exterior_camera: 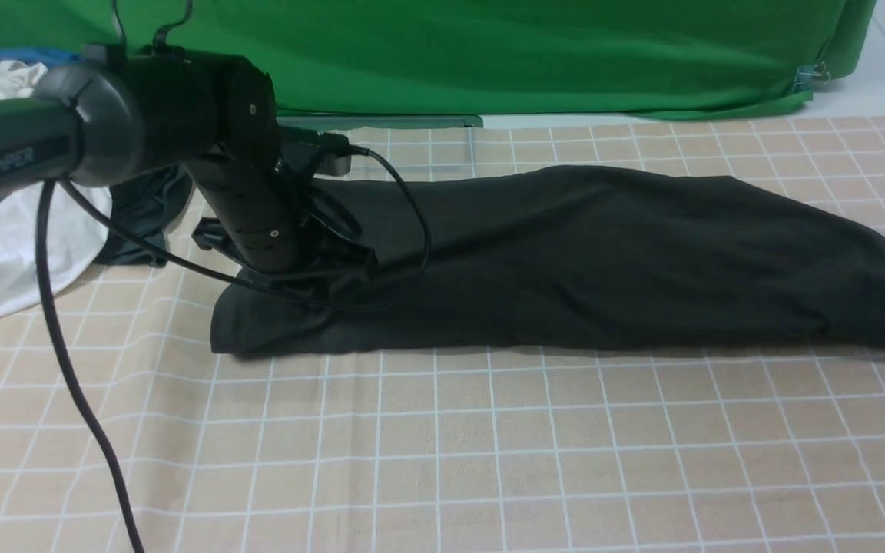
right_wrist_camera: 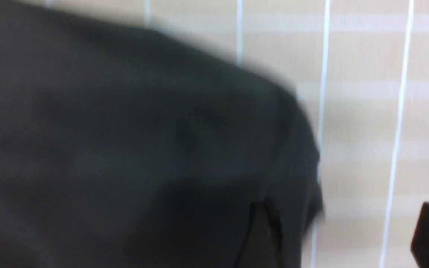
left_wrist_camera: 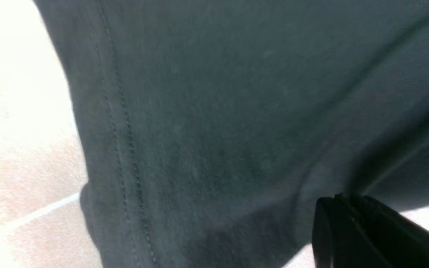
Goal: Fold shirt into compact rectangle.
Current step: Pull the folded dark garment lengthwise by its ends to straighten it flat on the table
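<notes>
Nearest me, a black cable [exterior_camera: 66,361] drops from the left arm [exterior_camera: 243,192] and leaves the front view at 7 o'clock. Beneath it lies the tablecloth [exterior_camera: 442,453]: beige, white-gridded, flat, with open room from 4 to 8 o'clock.

Across the middle, from 9 to 3 o'clock, the shirt [exterior_camera: 581,261] lies as a long, low, matte black band with soft creases. Its 3 o'clock end is cut off by the frame. The arm's wrist partly hides its 9 o'clock end.

In the left wrist view, the left gripper [left_wrist_camera: 339,197] has its jaws pressed together. Creases run into the tips, so I read it as pinching the shirt near the double-stitched hem [left_wrist_camera: 125,156].

The right wrist view is blurred. There the right gripper [right_wrist_camera: 345,204] stands with jaws wide apart, holding nothing. One finger [right_wrist_camera: 263,238] lies over the shirt's rounded edge, the other over bare tablecloth.

At 10 o'clock, a white garment [exterior_camera: 20,246] and a dark grey garment [exterior_camera: 143,223] touch, partly behind the arm. A green backdrop [exterior_camera: 488,46] closes 12 o'clock.
</notes>
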`<state>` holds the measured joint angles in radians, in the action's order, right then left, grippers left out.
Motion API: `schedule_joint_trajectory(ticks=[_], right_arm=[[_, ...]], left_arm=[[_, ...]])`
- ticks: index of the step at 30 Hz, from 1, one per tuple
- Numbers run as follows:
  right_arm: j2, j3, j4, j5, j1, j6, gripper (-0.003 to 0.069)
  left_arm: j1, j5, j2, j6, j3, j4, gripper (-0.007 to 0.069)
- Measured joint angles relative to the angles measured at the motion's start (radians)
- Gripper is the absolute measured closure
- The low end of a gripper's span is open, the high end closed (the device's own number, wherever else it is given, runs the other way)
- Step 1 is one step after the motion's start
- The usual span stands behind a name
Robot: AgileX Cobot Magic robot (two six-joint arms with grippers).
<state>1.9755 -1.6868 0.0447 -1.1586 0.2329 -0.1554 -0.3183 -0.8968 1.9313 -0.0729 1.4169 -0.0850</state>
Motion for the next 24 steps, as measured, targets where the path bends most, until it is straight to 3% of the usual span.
schedule_joint_trajectory(ticks=[8,12,18,21,24], right_arm=[[-0.056,0.143,-0.007,-0.046,0.042,0.06,0.0095],[-0.053,0.239,-0.085,0.074,0.094,0.074,0.0032],[-0.007,0.248,-0.138,0.164,0.104,0.076,0.0058],[0.04,0.249,-0.178,0.17,0.102,0.074,0.0155],[0.057,0.25,-0.194,0.167,0.1,0.049,0.0359]], left_arm=[[0.0,-0.007,-0.011,-0.011,-0.004,-0.038,0.0606],[0.0,0.007,0.018,-0.015,-0.005,-0.045,0.0606],[0.0,0.011,0.056,-0.015,-0.006,-0.046,0.0606],[0.0,0.012,0.071,-0.015,-0.006,-0.046,0.0606],[-0.001,0.015,0.072,-0.015,-0.006,-0.047,0.0606]])
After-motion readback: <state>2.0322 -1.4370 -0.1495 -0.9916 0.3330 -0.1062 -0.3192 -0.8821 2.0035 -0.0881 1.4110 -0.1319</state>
